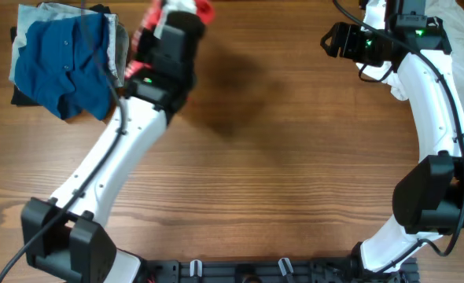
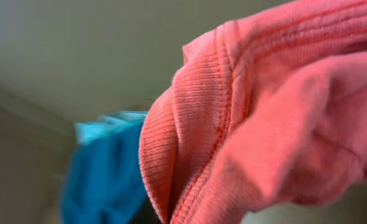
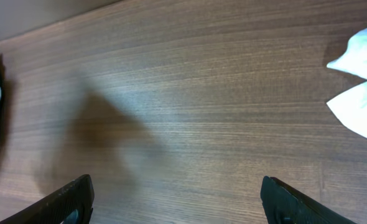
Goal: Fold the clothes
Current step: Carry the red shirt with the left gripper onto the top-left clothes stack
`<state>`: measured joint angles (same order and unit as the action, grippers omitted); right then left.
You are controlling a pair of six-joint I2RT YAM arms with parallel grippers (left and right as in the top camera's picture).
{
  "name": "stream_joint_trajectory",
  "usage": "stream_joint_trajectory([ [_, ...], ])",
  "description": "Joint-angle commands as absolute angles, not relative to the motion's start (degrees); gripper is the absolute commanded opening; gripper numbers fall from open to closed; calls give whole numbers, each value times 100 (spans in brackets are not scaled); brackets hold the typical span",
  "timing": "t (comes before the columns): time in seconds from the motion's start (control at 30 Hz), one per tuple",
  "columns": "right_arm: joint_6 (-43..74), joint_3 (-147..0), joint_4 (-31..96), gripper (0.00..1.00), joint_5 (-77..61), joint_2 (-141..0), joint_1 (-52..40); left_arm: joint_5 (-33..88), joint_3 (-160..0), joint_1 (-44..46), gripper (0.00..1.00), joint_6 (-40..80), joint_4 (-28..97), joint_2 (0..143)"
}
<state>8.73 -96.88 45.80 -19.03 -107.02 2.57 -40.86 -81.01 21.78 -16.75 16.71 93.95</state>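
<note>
The red shirt (image 2: 264, 112) hangs bunched at the far edge of the table (image 1: 279, 157), beside the blue pile (image 1: 63, 67), apparently pinched in the closed left gripper (image 1: 173, 12), while the right gripper (image 3: 177, 202) stands spread above the wood near the white garment (image 3: 361, 81).

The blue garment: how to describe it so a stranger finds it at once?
Look at the far left corner of the wooden table. The blue garment lies there on top of grey cloth and black cloth. Only it is blue.
</note>
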Motion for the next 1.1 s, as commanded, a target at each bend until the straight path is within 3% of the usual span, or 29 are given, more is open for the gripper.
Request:
stream_joint_trajectory([
  [0.0, 757, -9701, 4598, 87, -1885, -10742, 220, -4659, -8355, 1426, 4, -3087, 812, 9183],
  [0.17, 762, -9701, 4613, 87, -1885, -10742, 211, -4012, -8355, 375, 4, -3852, -311, 9183],
  [0.33, 760, -9701, 4619, 87, -1885, -10742, 211, -2766, -8355, -679, 4, -3879, -563, 9323],
  [0.5, 749, -9701, 4681, 87, -1883, -10742, 211, -2292, -8355, -1538, 4, -3881, -1286, 9992],
  [0.8, 751, -9701, 5022, 86, -1699, -10742, 211, -2121, -8355, -1601, 4, -3841, -954, 11284],
  [1.07, 768, -9701, 5046, 86, -1610, -10742, 204, -2169, -8361, -1114, 4, -2375, -569, 11646],
])
